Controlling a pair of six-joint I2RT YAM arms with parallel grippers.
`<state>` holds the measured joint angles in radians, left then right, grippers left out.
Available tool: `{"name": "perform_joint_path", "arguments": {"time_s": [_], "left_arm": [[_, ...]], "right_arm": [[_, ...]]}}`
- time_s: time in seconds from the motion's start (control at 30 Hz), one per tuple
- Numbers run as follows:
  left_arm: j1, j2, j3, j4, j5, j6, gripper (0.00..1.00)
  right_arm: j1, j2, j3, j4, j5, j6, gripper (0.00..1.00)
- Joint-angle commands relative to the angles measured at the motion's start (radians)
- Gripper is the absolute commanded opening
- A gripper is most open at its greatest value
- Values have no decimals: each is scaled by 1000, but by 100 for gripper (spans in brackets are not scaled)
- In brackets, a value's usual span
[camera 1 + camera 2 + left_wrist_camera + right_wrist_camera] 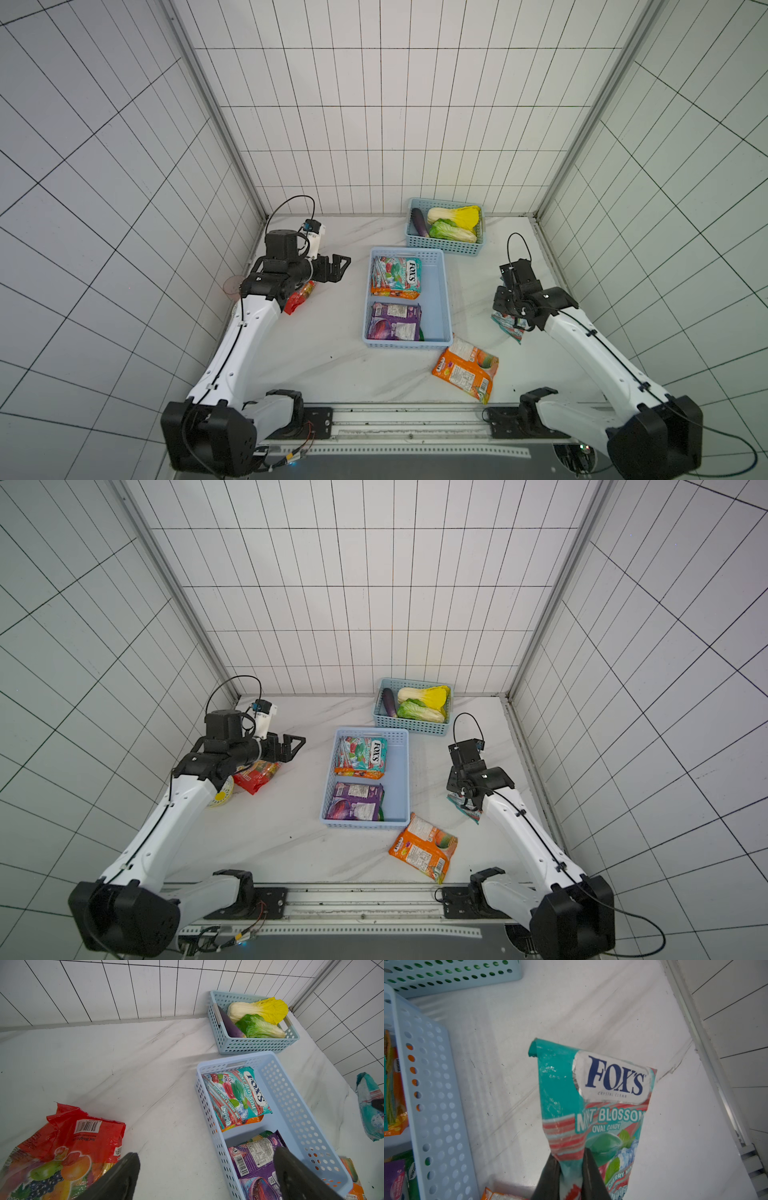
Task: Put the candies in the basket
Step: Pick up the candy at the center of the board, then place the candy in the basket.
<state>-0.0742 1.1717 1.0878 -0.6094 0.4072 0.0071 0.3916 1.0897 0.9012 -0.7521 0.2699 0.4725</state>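
Carrying the teal bag point(591, 1105) over to the basket point(434, 299) is the step in hand, as I judge it. My right hand point(571, 1159) is clenched on the end away from the logo. The bag hangs crumpled at the basket's 3 o'clock and seems clear of the desk point(324, 353).

To do it well, I'd lift until the dangling end clears the perforated wall. Then I'd swing toward 9 o'clock and let go over the bare strip inside. Letting go early could drape it on the rim.

My left hand point(336, 268) is spread wide, grasping nothing, just beside the red bag point(68, 1142) at 9 o'clock. An orange bag point(465, 368) lies on the desk at 5 o'clock and seems to touch the basket's corner.

The held bag reads "FOX'S", "CRYSTAL CLEAR", "MINT BLOSSOM", "OVAL CANDY". Its twin point(236, 1097) in the basket adds "BARLEY MINT & CHERRY MINT". The red bag shows "Net Weight" by a barcode.
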Motion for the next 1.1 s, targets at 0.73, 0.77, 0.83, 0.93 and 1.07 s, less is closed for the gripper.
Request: {"name": "perform_joint_path", "arguments": {"time_s": [0.73,0.77,0.83,0.93,1.07], "left_arm": [[23,-25,5,9,-3,-8,98],[20,-27,-2,18,-16,-5,98],[12,-32,-11,26,-3,-3,98],[29,-34,5,4,26,-13,98],[15,-39,-9,22,-26,-4,98]], "right_arm": [[276,-164,108,177,-466,-902,0],[296,-153,110,182,-463,-922,0],[326,-120,119,192,-467,-961,0],[364,-53,164,180,-485,-997,0],[414,37,204,180,-534,-1028,0]]}}
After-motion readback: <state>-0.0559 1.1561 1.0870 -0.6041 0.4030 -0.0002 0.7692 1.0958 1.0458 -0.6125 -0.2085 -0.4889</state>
